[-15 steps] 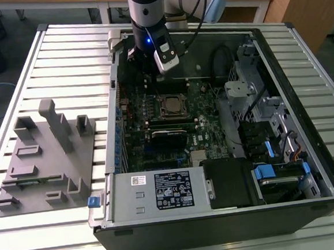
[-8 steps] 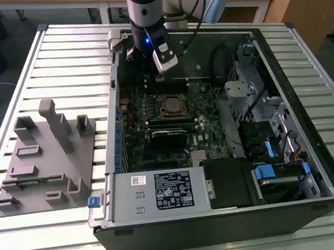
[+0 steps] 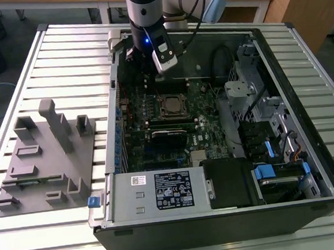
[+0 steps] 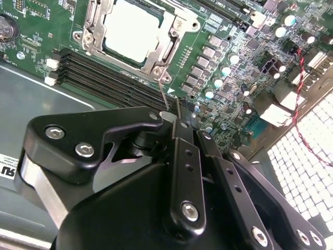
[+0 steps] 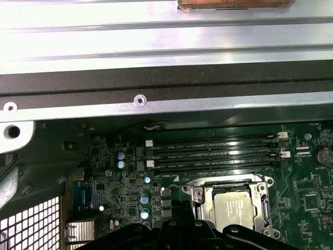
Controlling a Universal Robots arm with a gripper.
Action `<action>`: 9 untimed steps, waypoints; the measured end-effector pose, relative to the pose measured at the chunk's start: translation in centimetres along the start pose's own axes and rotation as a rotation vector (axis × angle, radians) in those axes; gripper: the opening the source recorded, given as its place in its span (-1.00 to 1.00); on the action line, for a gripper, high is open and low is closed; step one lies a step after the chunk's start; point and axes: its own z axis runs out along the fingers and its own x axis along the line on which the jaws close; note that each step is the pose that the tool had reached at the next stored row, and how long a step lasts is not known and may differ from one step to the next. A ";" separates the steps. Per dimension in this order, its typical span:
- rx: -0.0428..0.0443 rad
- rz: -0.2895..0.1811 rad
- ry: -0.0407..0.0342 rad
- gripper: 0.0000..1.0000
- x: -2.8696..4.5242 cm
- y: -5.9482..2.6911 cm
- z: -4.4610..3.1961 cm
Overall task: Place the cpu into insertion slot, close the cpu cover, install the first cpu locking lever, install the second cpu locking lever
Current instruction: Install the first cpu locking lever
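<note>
Jaws look drawn together in the second wrist view, the gripper [image 4: 174,112] holding its tips low over the motherboard [image 4: 234,67]. A thin wire locking lever [image 4: 163,92] reaches up to those tips; whether it is pinched or merely touched I cannot tell. The lever's long axis leads from the tips across the memory slots [image 4: 104,78] to a corner of the socket, where the cpu [image 4: 130,28] sits seated under the closed cpu cover [image 4: 171,49].

The cpu [image 3: 172,106] sits on the motherboard [image 3: 137,146] inside the case [image 3: 222,232]. A fixture [image 3: 43,164] lies on the table [image 3: 62,46] at the exterior view's left.
</note>
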 end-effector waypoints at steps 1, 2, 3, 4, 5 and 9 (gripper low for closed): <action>0.0000 0.000 0.0000 -0.80 0.00 0.01 -0.08; -0.0001 0.000 -0.0001 -0.80 -0.01 0.03 -0.17; -0.0002 0.000 -0.0002 -0.80 -0.02 0.04 -0.20; -0.0005 0.000 -0.0003 -0.80 -0.02 0.04 -0.20; -0.0006 0.000 -0.0004 -0.80 -0.02 0.04 -0.20; -0.0004 0.000 -0.0022 -0.80 0.31 0.01 -0.25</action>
